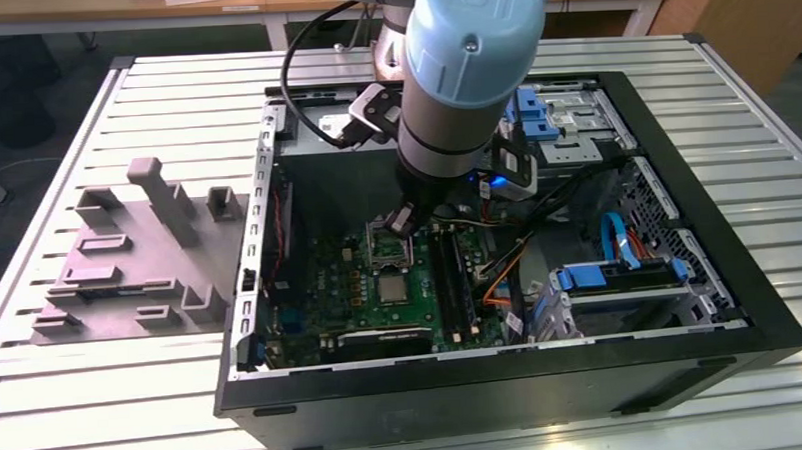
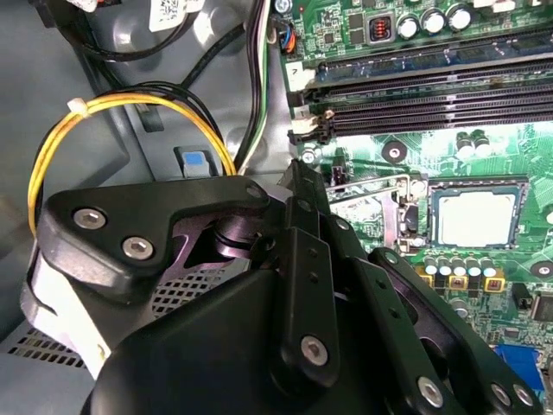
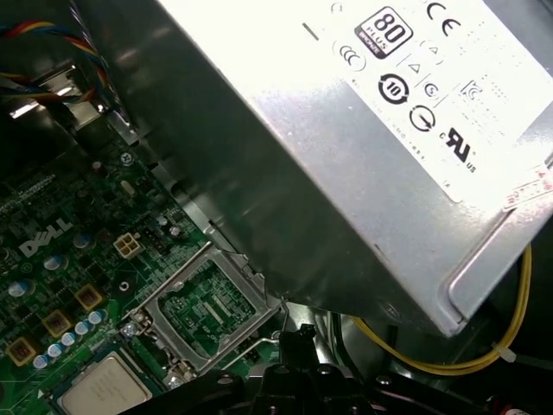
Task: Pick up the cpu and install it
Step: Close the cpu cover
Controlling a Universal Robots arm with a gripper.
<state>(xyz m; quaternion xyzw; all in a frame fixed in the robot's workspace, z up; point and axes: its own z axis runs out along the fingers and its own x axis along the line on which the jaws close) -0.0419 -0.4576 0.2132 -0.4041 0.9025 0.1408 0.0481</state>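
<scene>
sitting on the slatted bench (image 1: pixel 100 396): open computer case (image 1: pixel 724 304), grey tray (image 1: pixel 123 275) just beside it on the exterior view's left. reaching down into the case: arm (image 1: pixel 470 72), tool (image 1: pixel 408 223) hanging over the green motherboard (image 1: pixel 376 296), near the open socket frame (image 3: pixel 207 303). lying seated in the socket beside that frame: cpu (image 2: pixel 477 218), apart from the tool. the tool is standing shut on nothing.
</scene>
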